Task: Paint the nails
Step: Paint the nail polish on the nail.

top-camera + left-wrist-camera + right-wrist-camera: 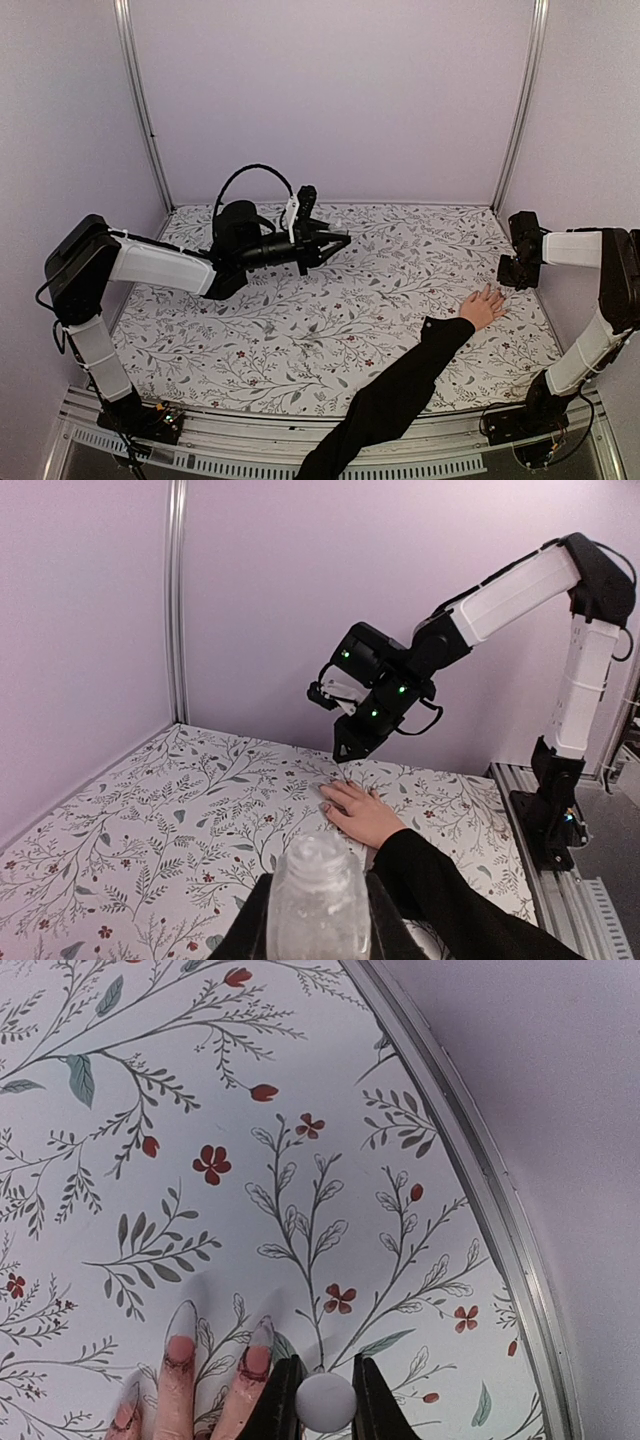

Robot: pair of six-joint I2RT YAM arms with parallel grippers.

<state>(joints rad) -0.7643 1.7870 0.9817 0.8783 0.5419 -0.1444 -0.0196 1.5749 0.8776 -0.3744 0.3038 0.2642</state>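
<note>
Hand (483, 306) lies flat, palm down, at 3 o'clock on the desk (300, 330). Fingers are spread and point to 1 o'clock, w/ the black sleeve (400, 390) trailing off to 7 o'clock. Flat and spread makes sense: each nail faces up, w/ room btw fingers for a brush.

So the nails (262, 1333) are at the desk's 3 o'clock side, right under the R end effector (512, 272). It hangs nose-down just past the fingertips, at 1 o'clock from the hand. It's clamped on a small white round cap (325, 1399), seen end-on btw the two pads. I take that for the brush handle, held vertical so the tip drops straight onto a nail. From the L wrist cam a thin stem seems to run down from it toward the fingers; too fine to say if it touches.

L end effector (332, 241) is well apart, abt 12 o'clock of desk centre and off the surface. It's closed around a pale translucent bottle (318, 895), held upright. Neck looks uncapped. Prob. held upright there so nothing spills and the R side can reach it for a dip w/o the hand in the way.

Count: 2 arms, 1 hand, 1 bottle, 1 cap. Nails: 3 show in the R wrist cam, long and pale; the rest are out of frame or too small. Reddish smears sit on the skin behind those 3. Can't tell if the nails themselves are coated yet.
</note>
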